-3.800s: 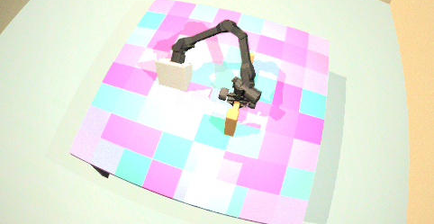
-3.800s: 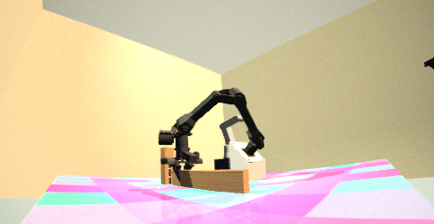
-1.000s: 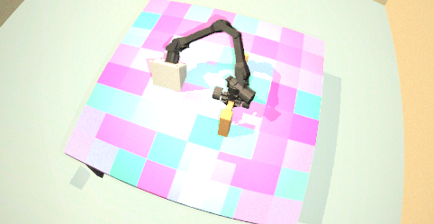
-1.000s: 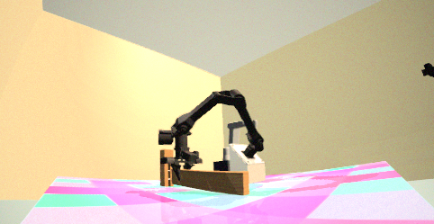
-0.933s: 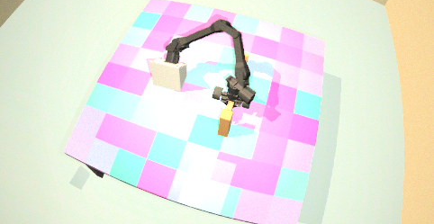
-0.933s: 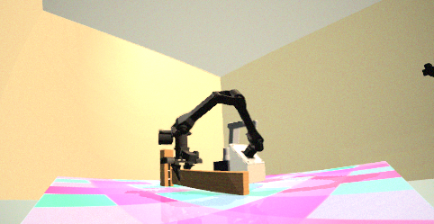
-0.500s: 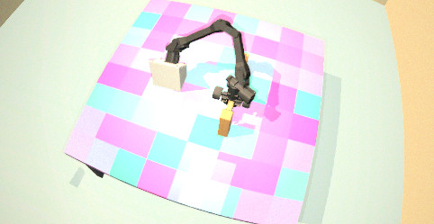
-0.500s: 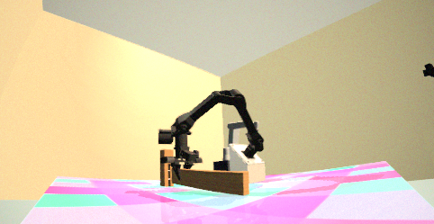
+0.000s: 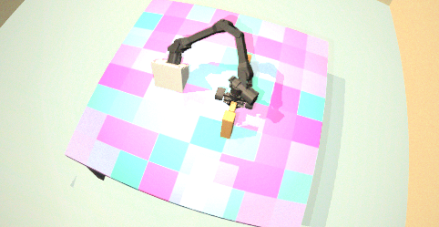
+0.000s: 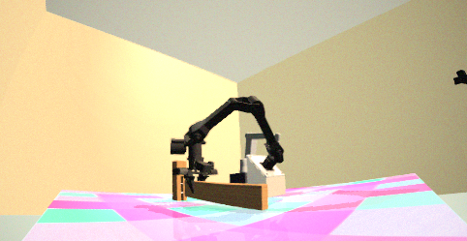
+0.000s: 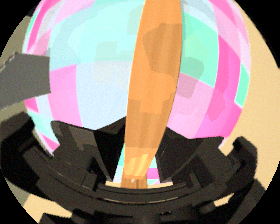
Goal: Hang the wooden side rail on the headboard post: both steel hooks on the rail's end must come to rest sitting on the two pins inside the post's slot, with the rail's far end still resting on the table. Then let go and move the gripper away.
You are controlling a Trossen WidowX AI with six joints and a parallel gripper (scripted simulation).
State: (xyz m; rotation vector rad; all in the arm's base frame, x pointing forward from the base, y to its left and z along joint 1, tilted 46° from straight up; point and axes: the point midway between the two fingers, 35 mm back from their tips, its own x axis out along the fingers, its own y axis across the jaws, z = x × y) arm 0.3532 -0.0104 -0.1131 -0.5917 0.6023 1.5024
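Note:
The wooden side rail (image 9: 228, 126) (image 10: 237, 195) (image 11: 155, 65) stands on its long edge. In the exterior view its outer end looks low, at the table surface. My gripper (image 9: 233, 103) (image 11: 140, 119) is shut on the rail, one finger on each side. The headboard post (image 10: 177, 189) stands upright left of the rail in the exterior view, its slot with light pins facing the rail side. The post shows in front of the gripper in the top view. The steel hooks are hidden by the gripper, so whether they touch the pins cannot be told.
The arm (image 9: 247, 61) (image 10: 220, 115) arches from the pale base block (image 9: 169, 76) (image 10: 276, 185) over to the rail. A grey block (image 11: 22, 82) shows at the left in the wrist view. The table (image 9: 123, 136) has a pink, cyan and white checked top.

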